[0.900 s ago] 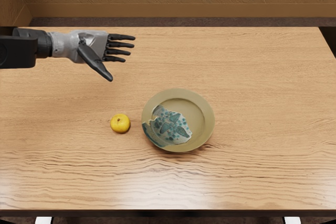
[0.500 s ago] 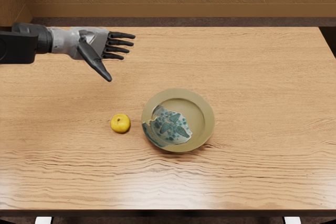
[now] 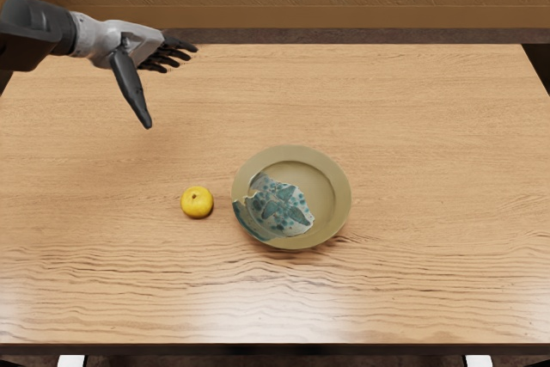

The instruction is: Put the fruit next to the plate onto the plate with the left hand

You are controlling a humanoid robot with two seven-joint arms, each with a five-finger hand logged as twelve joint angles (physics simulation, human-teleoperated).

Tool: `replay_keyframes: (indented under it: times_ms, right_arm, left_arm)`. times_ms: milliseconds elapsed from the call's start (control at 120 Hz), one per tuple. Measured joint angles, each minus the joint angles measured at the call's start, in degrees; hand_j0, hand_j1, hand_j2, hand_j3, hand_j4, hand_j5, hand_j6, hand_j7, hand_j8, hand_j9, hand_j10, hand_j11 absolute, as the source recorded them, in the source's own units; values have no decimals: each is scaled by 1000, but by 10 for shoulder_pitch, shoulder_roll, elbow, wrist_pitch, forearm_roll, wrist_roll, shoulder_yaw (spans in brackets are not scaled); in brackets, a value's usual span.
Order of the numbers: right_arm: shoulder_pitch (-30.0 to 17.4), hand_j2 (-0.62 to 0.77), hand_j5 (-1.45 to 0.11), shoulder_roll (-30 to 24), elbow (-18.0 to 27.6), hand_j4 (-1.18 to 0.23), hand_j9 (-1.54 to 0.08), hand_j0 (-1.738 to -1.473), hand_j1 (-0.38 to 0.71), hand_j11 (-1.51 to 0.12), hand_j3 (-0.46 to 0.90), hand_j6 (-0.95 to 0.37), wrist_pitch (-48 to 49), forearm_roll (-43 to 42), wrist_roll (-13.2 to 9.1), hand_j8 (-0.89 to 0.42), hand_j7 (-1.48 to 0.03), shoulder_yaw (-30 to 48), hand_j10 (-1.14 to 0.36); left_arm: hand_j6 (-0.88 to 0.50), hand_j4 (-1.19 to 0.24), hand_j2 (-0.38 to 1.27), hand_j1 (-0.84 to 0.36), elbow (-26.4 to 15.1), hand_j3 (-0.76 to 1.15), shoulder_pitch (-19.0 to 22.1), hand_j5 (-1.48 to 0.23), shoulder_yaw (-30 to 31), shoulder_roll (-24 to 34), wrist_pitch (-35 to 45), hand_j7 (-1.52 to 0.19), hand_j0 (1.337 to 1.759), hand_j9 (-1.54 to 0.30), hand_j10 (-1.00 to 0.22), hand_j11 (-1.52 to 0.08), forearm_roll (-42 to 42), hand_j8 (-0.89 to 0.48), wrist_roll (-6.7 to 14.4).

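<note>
Left hand: your left hand (image 3: 131,44) hangs over the far left part of the table (image 3: 412,100), with its arm coming in from the upper left edge.
Fingers: they are released and spread, and you are holding nothing. The thumb (image 3: 134,92) points down toward the wood, and the other fingers (image 3: 172,47) reach out to the right.
Hand, change: since half a second ago you have pulled it back, up and to the left, so it is now farther from the fruit. The fingers look more bunched than they did.
Fruit: the yellow fruit (image 3: 197,202) lies on bare wood just beside the left rim of the plate (image 3: 333,174), not touching it and well apart from your hand.
Fruit, change: it is in the same spot as in both earlier frames.
Plate: olive-yellow, with a teal pattern (image 3: 275,208) in its lower left part. It has not moved either.
</note>
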Motion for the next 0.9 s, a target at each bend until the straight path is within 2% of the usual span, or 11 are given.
replay_keyframes:
  times_ms: [108, 292, 442, 575, 700, 808, 900]
  right_arm:
    - [0, -5, -31, 0, 0, -24, -31, -1658, -320, -31, 0, -24, 0, 0, 0, -24, -31, 0, -24]
    - [0, -5, -31, 0, 0, -24, -31, -1658, -320, -31, 0, -24, 0, 0, 0, -24, -31, 0, -24]
    - [0, -5, -31, 0, 0, -24, -31, -1658, -320, -31, 0, -24, 0, 0, 0, -24, -31, 0, -24]
    - [0, -5, -31, 0, 0, -24, -31, -1658, -320, -31, 0, -24, 0, 0, 0, -24, -31, 0, -24]
    - [0, -5, -31, 0, 0, -24, -31, -1658, -320, -31, 0, -24, 0, 0, 0, -24, -31, 0, -24]
    - [0, -5, -31, 0, 0, -24, -31, -1658, -320, -31, 0, -24, 0, 0, 0, -24, -31, 0, -24]
    - [0, -5, -31, 0, 0, -24, -31, -1658, -320, -31, 0, -24, 0, 0, 0, -24, -31, 0, -24]
  left_arm:
    - [-3, -2, 0, 349, -8, 0, -5, 0, 23, 14, 0, 0, 1658, 0, -2, 0, 16, -2, 11]
    - [-3, -3, 0, 349, -59, 0, -71, 0, 107, 35, 0, 0, 1658, 0, -2, 0, 19, -3, 18]
    - [-3, -2, 0, 349, -141, 0, -162, 0, 217, 66, 0, 0, 1658, 0, -2, 0, -3, -3, 19]
    - [-3, -3, 0, 349, -214, 0, -202, 0, 292, 74, 4, 0, 1658, 0, -2, 0, -16, -3, 19]
    - [-3, -2, 0, 349, -266, 0, -234, 0, 345, 71, 52, 0, 1658, 0, -2, 0, -19, -3, 19]
    - [-3, -2, 0, 349, -307, 0, -287, 0, 400, 64, 117, 0, 1658, 0, -2, 0, -20, -2, 19]
    - [-2, -2, 0, 349, -331, 0, -294, 0, 431, 49, 173, 0, 1658, 0, -1, 0, -22, -2, 19]
